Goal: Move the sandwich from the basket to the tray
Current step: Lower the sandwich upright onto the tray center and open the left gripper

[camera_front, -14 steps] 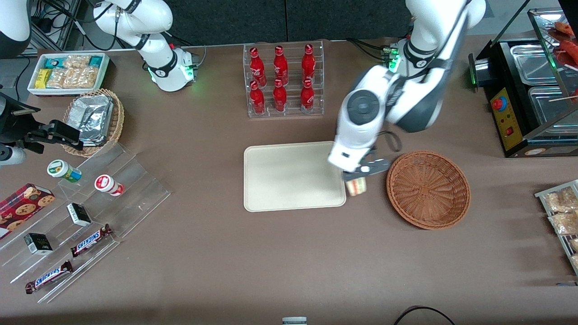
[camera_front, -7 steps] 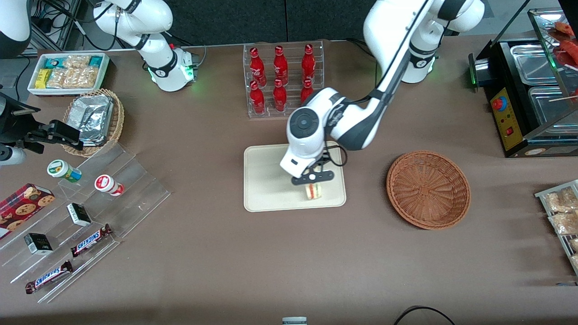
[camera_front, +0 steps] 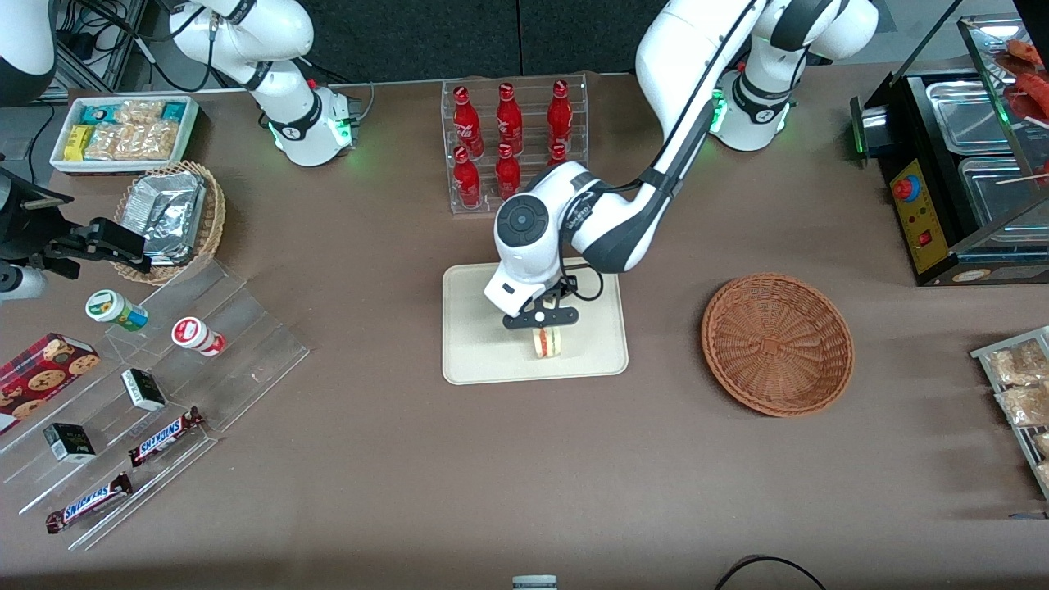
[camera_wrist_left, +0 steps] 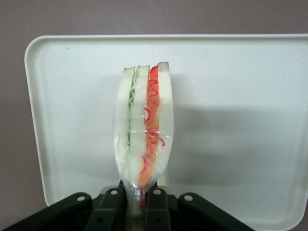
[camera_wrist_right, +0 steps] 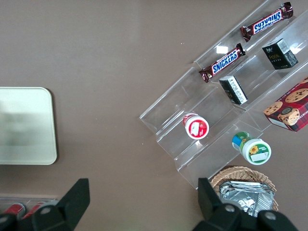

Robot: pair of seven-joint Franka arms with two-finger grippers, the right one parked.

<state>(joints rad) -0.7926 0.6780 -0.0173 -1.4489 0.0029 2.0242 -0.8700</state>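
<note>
My left gripper (camera_front: 542, 322) is shut on the sandwich (camera_front: 549, 342), a plastic-wrapped wedge of white bread with red, orange and green filling, and holds it over the cream tray (camera_front: 475, 344). In the left wrist view the black fingers (camera_wrist_left: 156, 211) pinch the wedge's narrow end, and the sandwich (camera_wrist_left: 144, 127) points out over the tray (camera_wrist_left: 240, 96). Whether it touches the tray I cannot tell. The reddish-brown wicker basket (camera_front: 777, 342) lies empty toward the working arm's end of the table.
A clear rack of red bottles (camera_front: 512, 143) stands farther from the front camera than the tray. Toward the parked arm's end are a tan basket of foil packets (camera_front: 170, 217), a white bin of snacks (camera_front: 123, 131) and an acrylic stand with candy bars (camera_front: 164, 434).
My gripper carried the sandwich from beside the basket, over the tray's edge, to above the tray's middle, nearer the parked arm's end. The grip stayed shut.
</note>
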